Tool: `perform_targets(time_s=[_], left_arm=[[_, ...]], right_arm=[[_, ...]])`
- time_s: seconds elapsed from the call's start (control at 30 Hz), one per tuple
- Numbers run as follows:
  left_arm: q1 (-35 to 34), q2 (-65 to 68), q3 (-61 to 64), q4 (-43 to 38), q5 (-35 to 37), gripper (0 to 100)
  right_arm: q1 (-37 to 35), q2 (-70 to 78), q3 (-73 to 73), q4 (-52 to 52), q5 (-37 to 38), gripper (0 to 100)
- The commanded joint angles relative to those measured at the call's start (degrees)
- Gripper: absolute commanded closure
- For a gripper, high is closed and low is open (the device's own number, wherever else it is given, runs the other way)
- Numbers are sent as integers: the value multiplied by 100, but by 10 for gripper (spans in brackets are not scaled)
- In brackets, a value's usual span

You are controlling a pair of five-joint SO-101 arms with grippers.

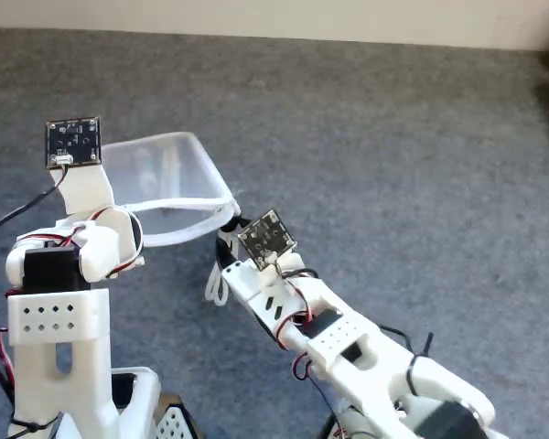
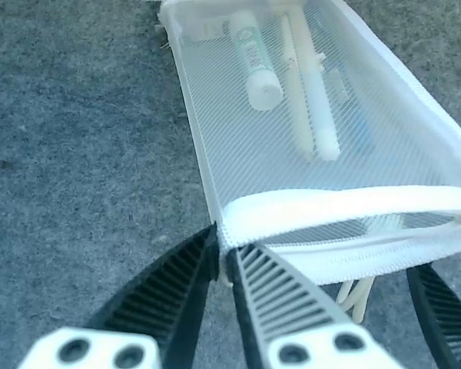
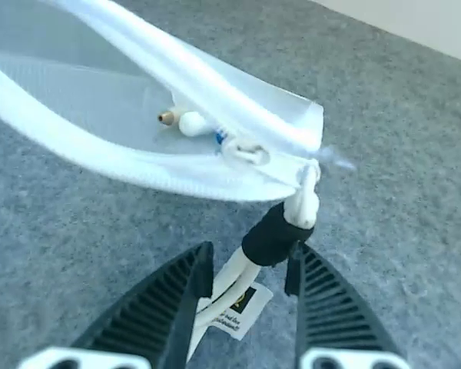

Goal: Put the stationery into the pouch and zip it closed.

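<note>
The mesh pouch (image 1: pixel 165 174) is seen held up by its mouth left of centre in the high view, above the grey mat (image 1: pixel 393 137). Pens (image 2: pixel 315 100) and a capped tube (image 2: pixel 253 65) are already tucked inside, and the zip is mostly undone. One corner of the pouch mouth is pinched tight by the left claw (image 2: pixel 221 250). The right claw (image 3: pixel 250 257) is kept narrow around the zip cord (image 3: pixel 275 234), probably not quite clamped, though that's hard to judge from this angle.

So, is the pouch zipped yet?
No, open: the pouch mouth gapes between its zipper tapes, with the slider at one end.
</note>
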Motion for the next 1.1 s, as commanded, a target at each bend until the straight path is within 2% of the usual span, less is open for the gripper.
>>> perform_targets(time_s=[0.0,0.2,0.63,0.87,1.07], left_arm=[[-57,13,-101,-167,-35,993],[-57,13,-101,-149,-44,993],[-57,13,-101,-141,-44,993],[-57,13,-101,-132,-44,993],[-57,13,-101,-132,-44,993]], right_arm=[[92,321,-409,-778,-53,857],[286,664,-409,-1393,-53,857],[391,760,-585,-1376,-53,857],[435,1631,-1138,-1411,-53,857],[523,1675,-1174,-1420,-53,858]])
